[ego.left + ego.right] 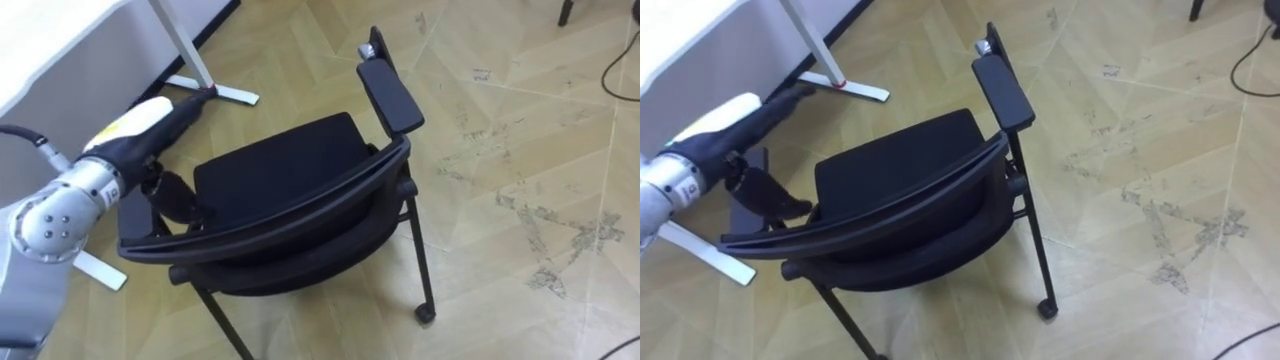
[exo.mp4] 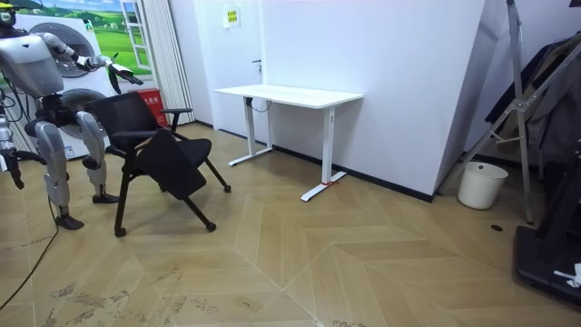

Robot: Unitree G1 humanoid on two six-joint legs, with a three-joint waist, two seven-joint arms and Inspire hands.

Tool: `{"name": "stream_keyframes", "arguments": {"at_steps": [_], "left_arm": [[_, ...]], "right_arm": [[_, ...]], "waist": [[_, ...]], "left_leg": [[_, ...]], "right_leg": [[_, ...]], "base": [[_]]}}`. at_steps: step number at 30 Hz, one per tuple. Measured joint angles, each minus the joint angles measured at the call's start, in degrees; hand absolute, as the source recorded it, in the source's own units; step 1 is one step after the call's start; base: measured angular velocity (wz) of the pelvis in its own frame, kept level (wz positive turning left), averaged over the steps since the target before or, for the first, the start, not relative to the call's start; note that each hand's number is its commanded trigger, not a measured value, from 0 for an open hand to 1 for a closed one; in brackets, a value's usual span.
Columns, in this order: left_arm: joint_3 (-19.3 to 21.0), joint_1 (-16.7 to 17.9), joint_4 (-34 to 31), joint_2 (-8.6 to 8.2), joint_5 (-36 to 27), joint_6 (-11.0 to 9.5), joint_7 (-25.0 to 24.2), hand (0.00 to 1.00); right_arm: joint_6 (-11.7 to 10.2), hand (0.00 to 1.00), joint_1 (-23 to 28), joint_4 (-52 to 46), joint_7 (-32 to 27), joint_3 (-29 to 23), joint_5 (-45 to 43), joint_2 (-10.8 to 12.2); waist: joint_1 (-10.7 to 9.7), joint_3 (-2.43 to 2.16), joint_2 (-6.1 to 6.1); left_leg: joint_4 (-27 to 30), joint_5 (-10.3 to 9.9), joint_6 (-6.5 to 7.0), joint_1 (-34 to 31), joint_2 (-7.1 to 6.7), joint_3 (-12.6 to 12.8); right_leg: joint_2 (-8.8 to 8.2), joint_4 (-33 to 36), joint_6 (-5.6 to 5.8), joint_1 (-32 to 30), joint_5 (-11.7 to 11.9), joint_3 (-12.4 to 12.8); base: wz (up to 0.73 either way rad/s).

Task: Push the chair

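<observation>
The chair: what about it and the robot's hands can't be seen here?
Right hand: room view, too small to read.
Chair's front legs: eye views, hidden under the seat.
Desk: eye views, cut off by the upper left edge.

Chair (image 1: 290, 175) has a matt black cloth seat, a smooth matt black plastic back rim and armrest pad (image 1: 392, 95), and thin black painted metal legs (image 1: 418, 250). Floor (image 1: 520, 120) is pale wood parquet, low sheen, scuffed with grey marks; desk (image 2: 290, 94) top smooth matt white, frame white painted metal
</observation>
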Motion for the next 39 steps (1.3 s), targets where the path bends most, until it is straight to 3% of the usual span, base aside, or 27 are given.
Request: {"name": "stream_keyframes", "arguments": {"at_steps": [4,8,12,18,24,29,33,34,39], "left_arm": [[-0.58,0.0,-1.32,1.41,0.07,1.31,-5.74,0.0],[-0.62,0.0,-2.26,1.49,0.07,2.35,-9.27,0.0],[-1.4,0.0,-3.15,1.49,-0.09,2.53,-12.54,0.0],[-3.83,0.01,-3.15,1.49,-0.12,5.25,-16.45,0.0],[-3.91,0.0,-3.15,1.5,-0.31,7.32,-20.96,0.0],[-4.36,0.0,-3.16,1.88,-1.14,9.28,-25.17,0.0],[-4.75,-0.01,-3.17,3.58,-1.15,10.04,-27.33,0.0],[-4.76,-0.07,-3.17,4.25,-1.18,10.16,-27.96,0.0],[-5.63,-1.1,-3.17,5.76,-1.17,11.08,-29.49,0.0]], "right_arm": [[0.12,0.0,-0.12,1.53,1.21,-0.04,-0.08,-0.26],[0.65,0.0,0.01,1.52,1.88,-0.05,0.03,-0.85],[0.68,0.0,-0.06,1.5,2.38,-0.05,0.07,-1.26],[1.26,0.0,-1.26,1.5,2.47,-0.02,0.04,-1.18],[2.49,0.0,-1.64,1.41,2.97,0.01,-0.08,-1.13],[3.19,0.0,-1.9,1.32,2.99,0.1,-0.06,-1.11],[3.67,0.0,-2.06,1.22,3.49,1.31,-0.19,-1.13],[3.67,0.0,-2.15,1.2,3.68,1.39,-0.21,-1.18],[3.69,0.0,-2.61,1.21,4.12,3.16,-0.24,-1.25]], "waist": [[-0.8,0.23,0.41],[-0.94,0.35,0.99],[-0.98,0.2,1.51],[-2.12,0.35,1.31],[-2.27,0.94,0.49],[-2.24,0.86,0.27],[-2.13,0.74,0.3],[-2.1,0.51,0.62],[-2.16,0.54,0.58]], "left_leg": [[-0.02,0.0,0.0,-0.01,-0.02,-0.13],[-0.07,0.0,0.0,-0.09,-0.01,-0.01],[-0.07,0.0,0.0,-0.09,0.01,-0.01],[-0.15,0.0,0.0,-0.22,-0.01,0.08],[-0.05,0.0,0.0,-0.17,0.0,0.63],[0.24,0.0,0.0,-0.96,-0.13,0.62],[0.65,0.0,0.0,-1.22,-0.04,0.63],[0.73,0.0,0.01,-1.21,-0.08,0.66],[0.85,0.0,0.01,-1.25,-0.25,0.65]], "right_leg": [[0.0,0.0,0.0,-0.08,0.0,0.0],[-0.03,0.0,0.0,-0.31,0.0,0.04],[-0.03,0.0,0.0,-0.31,0.0,0.02],[-0.09,0.16,0.01,-0.27,0.0,-0.07],[-0.18,0.4,0.01,-0.46,0.0,-0.05],[-0.41,1.04,0.01,-1.45,-0.01,0.11],[-0.45,2.02,0.01,-2.05,-0.01,0.48],[-0.48,2.0,0.01,-2.06,-0.01,0.77],[-0.64,2.02,0.02,-2.04,-0.01,0.82]], "base": [[0.0],[-0.03],[0.0],[0.04],[-0.02],[0.0],[-0.02],[0.0],[0.0]]}}
